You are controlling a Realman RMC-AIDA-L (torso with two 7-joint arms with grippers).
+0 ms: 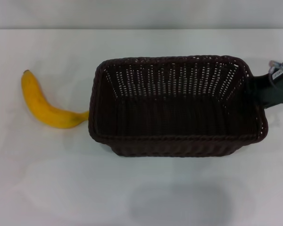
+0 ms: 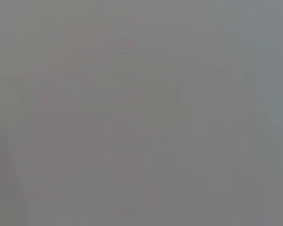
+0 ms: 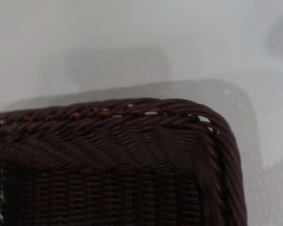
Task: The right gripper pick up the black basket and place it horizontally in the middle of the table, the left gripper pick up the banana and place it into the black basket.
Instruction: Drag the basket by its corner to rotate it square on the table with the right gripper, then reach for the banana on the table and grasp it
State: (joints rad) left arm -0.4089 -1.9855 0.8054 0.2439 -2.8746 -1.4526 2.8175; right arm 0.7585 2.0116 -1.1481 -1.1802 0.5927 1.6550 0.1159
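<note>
The black basket (image 1: 179, 106) stands level on the white table (image 1: 47, 179), long side across the view, open side up, with its shadow (image 1: 179, 203) on the table nearer to me. My right gripper (image 1: 260, 89) is at the basket's right short rim and grips it; its fingertips are hidden behind the rim. The right wrist view shows one corner of the braided rim (image 3: 132, 110) close up. The banana (image 1: 42, 106) lies on the table left of the basket, its near end by the basket's left wall. The left gripper is out of view.
The table's far edge (image 1: 141, 29) meets a pale wall. The left wrist view shows only a plain grey surface.
</note>
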